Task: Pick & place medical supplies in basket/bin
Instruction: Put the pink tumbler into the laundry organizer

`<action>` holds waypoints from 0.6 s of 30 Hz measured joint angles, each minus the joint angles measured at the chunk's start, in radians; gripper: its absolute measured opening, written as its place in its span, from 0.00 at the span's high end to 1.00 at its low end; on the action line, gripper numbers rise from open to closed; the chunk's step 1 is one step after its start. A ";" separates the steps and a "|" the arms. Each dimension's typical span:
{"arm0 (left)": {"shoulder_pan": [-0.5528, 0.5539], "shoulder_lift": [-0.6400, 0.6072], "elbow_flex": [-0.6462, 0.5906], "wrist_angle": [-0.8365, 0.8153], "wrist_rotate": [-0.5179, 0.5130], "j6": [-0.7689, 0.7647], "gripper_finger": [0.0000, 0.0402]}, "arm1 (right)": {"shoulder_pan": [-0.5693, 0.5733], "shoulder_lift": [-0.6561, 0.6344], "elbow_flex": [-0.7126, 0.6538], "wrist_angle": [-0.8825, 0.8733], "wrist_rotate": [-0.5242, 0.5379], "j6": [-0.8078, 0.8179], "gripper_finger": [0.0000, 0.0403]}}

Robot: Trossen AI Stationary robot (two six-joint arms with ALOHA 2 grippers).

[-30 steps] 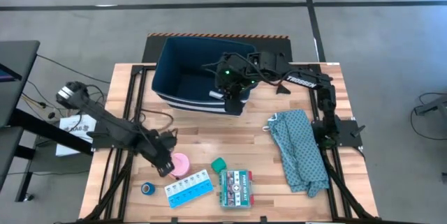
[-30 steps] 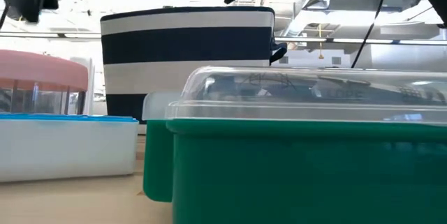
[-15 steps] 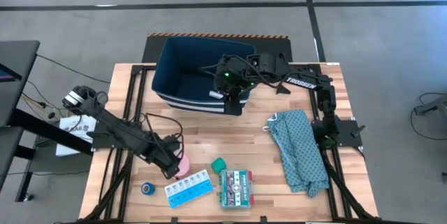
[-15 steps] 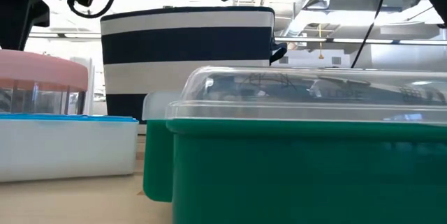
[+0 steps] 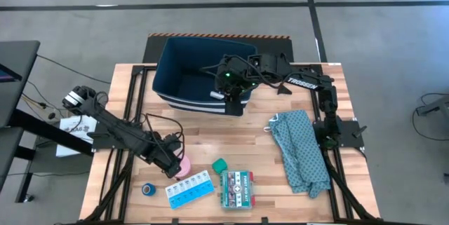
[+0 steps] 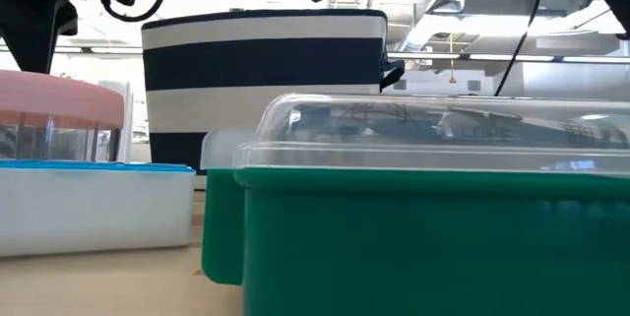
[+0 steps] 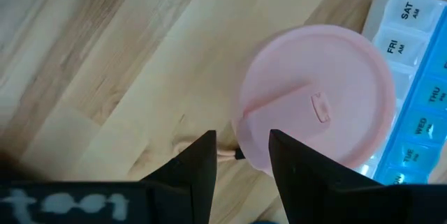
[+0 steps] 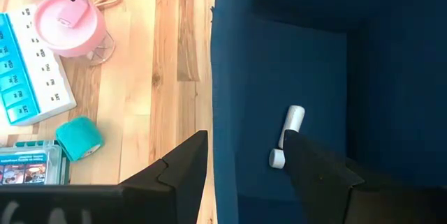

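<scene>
My left gripper [image 5: 172, 163] is low over the table and open. In the left wrist view its fingers [image 7: 242, 155] stand either side of the near edge of the pink round lidded item [image 7: 318, 102], by its small pink loop; I cannot see any touch. The pink item [image 5: 184, 166] stands on the wood beside the light-blue pill organizer [image 5: 189, 188]. My right gripper [image 5: 235, 97] hovers open over the navy bin's near right corner [image 8: 230, 77]. A small white item [image 8: 288, 137] lies on the bin's floor.
A blue tape roll [image 5: 148, 189], a teal roll [image 5: 219, 164] and the green-red flat box [image 5: 236, 188] lie near the table's near edge. A teal patterned cloth [image 5: 299, 151] lies at the right. The bin [image 5: 175, 64] sits at the far edge. Bare wood lies between bin and items.
My left gripper has moved a little toward the table's right and down, nearing the pink item; in the low view its arm has come into sight at the top left. It has held still for the last half second. The right arm has kept still.
</scene>
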 joint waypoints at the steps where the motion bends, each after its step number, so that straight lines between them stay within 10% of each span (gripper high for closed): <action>1: 0.000 0.000 0.000 0.000 0.000 0.000 0.71 | 0.000 0.000 0.000 0.000 0.000 0.000 0.55; 18: 0.002 0.051 -0.032 0.027 0.008 0.050 0.75 | 0.003 0.001 0.000 -0.002 0.000 0.025 0.55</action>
